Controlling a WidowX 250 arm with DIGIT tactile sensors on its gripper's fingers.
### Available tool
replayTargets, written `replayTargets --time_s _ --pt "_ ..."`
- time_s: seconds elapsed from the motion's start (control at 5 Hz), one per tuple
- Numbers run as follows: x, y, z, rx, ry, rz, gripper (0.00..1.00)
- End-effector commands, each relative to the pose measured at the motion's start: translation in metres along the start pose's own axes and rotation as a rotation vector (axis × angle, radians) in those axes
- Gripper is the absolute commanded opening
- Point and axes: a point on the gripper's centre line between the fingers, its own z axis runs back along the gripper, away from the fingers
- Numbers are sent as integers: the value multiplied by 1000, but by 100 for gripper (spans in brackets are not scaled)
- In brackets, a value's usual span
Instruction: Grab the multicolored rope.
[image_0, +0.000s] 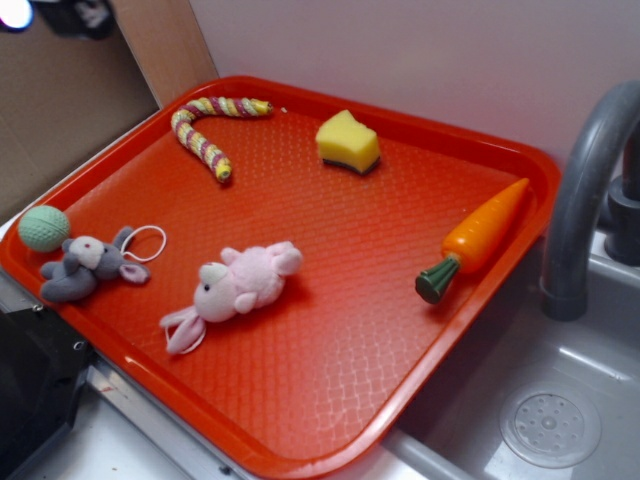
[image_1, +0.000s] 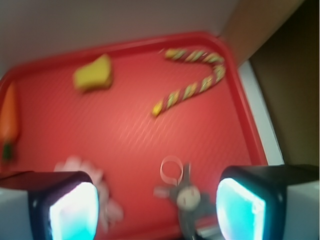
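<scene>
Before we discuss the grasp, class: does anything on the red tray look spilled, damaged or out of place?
Nothing stands out. The multicolored rope lies intact near the tray's far corner, apart from the sponge, carrot and plush toys.

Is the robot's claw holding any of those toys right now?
No, nothing. The gripper is open and empty above the tray; the multicolored rope lies untouched.
</scene>
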Motion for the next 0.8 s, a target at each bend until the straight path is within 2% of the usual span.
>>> replayTargets --time_s 0.0,0.2,0.4,0.6 --pt "51 29 -65 141 -141 317 100" --pt "70 33 -101 134 -170 412 100" --pt "83 35 -132 109 -169 442 100" --pt "89 53 -161 69 -123 461 100"
